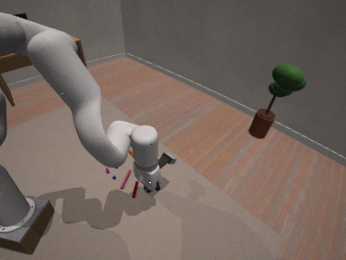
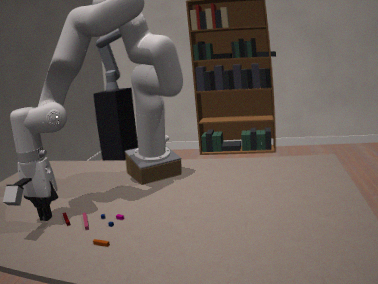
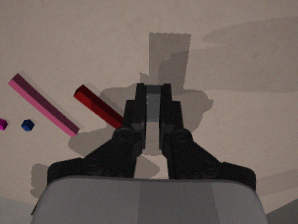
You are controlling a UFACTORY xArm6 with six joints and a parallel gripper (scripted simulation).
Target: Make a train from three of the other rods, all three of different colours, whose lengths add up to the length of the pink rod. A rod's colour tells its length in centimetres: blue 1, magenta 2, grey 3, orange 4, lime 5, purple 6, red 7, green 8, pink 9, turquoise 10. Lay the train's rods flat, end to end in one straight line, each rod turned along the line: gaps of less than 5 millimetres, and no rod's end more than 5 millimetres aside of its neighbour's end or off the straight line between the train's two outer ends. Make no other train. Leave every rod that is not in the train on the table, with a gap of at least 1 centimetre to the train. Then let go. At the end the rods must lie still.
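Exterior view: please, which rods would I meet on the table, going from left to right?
Red rod, pink rod, farther blue rod, nearer blue rod, magenta rod. Orange rod left out: its span overlaps.

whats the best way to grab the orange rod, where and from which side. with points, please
I'd take the orange rod [image 1: 131, 154] [image 2: 101, 242] around its middle, coming straight down from above, fingers on its two long sides: it lies flat, longer than it is wide, with no other rod touching it
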